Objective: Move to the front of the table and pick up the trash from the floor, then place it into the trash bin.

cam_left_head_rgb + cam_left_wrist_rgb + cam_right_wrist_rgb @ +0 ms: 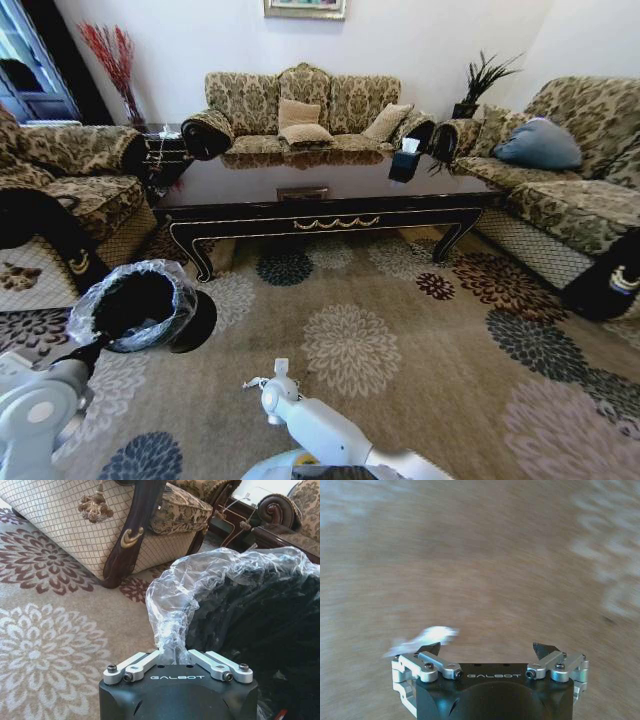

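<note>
Left gripper (172,655): pinching the crinkly liner at the trash bin's (140,305) near rim, fingers closed on the plastic.

Trash bin: hanging above the carpet (400,330) to the left front of the table (320,195), well apart from it.

Right gripper (487,652): hanging low over the carpet just right of the bin, fingers spread wide.

Trash (427,636): lying as a white tissue scrap against one open fingertip, not clamped.

Risk: probably missing the off-centre scrap on closing, or nudging it away; tugging the liner could be tipping the bin.
</note>
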